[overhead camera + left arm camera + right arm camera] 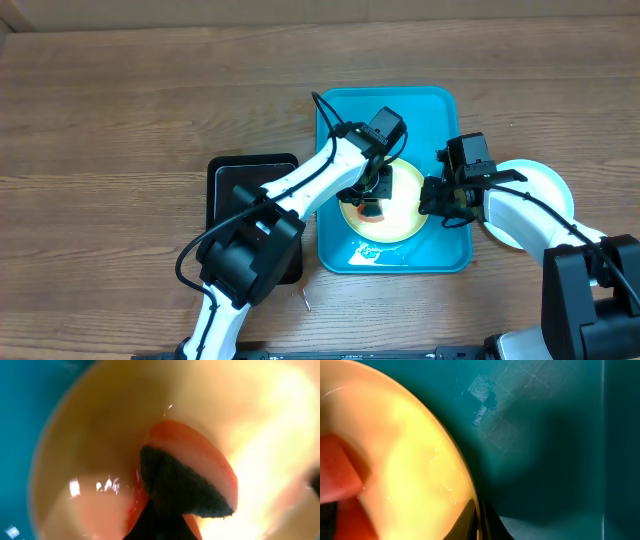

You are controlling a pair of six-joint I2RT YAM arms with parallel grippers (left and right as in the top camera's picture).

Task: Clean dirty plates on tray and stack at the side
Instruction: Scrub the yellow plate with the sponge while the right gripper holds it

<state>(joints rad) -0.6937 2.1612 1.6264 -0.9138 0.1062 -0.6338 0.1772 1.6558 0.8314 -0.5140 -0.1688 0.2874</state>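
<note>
A pale yellow plate (395, 455) fills the left of the frame, its rim curving from upper left down to bottom centre. There the dark tool (478, 522) pinches it. A blurred orange-red shape (337, 472) sits at the left edge. The turquoise tray (555, 460) fills the right, with a faint chequered glint (482, 390) near the top.

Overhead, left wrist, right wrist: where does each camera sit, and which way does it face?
Overhead: above the table, facing straight down on the tray, the yellow plate, the left arm and right arm.
Left wrist: on the left hand, facing down, close to the sponge over the red smear; fingers hardly show.
Right wrist: on the right hand at the plate's right edge, facing down on rim and tray floor; fingers hardly show.
Shared: all three see plate and tray.
</note>
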